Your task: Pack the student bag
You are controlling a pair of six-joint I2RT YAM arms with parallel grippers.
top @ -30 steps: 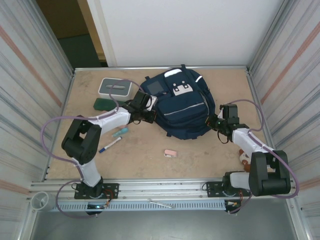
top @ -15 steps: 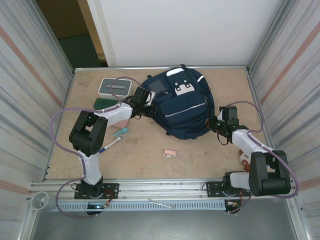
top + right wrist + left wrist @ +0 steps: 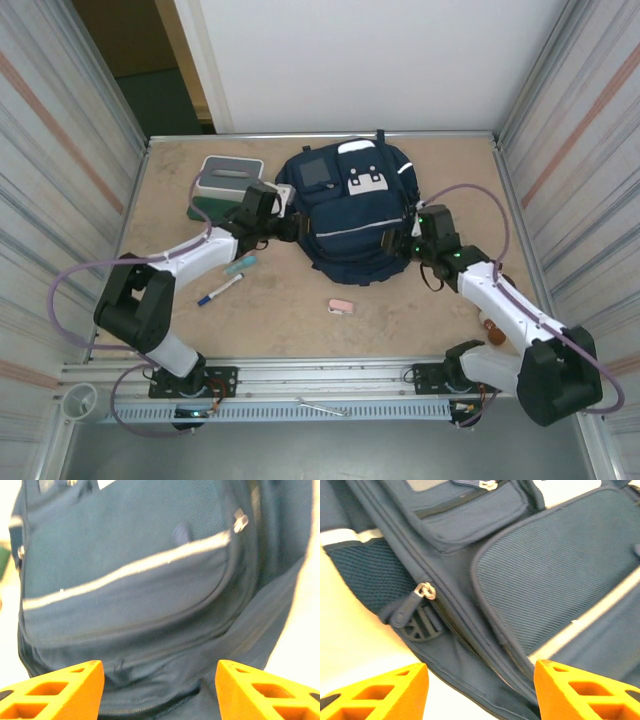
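The student bag (image 3: 355,215), navy with white stripes, a white patch and a grey square patch, lies flat at the table's back centre. My left gripper (image 3: 286,226) sits at its left edge, open, the orange fingers (image 3: 380,692) spread over the side seam beside a zipper pull (image 3: 425,591). At the bag's lower right side my right gripper (image 3: 401,245) is open too. In the right wrist view its fingers (image 3: 260,690) straddle the bag (image 3: 130,605) below the striped front pocket, with a dark zipper gap between them. Neither gripper holds anything.
A grey-and-white box (image 3: 228,178) stands at the back left, behind a dark green item (image 3: 203,209). A teal pen (image 3: 240,265), a blue-and-white marker (image 3: 218,291) and a pink eraser (image 3: 341,306) lie in front of the bag. A brown object (image 3: 490,326) sits by the right arm.
The bag has turned more upright and shifted slightly forward. My left arm has swung outward to the left, and my right gripper has moved in against the bag's right side.
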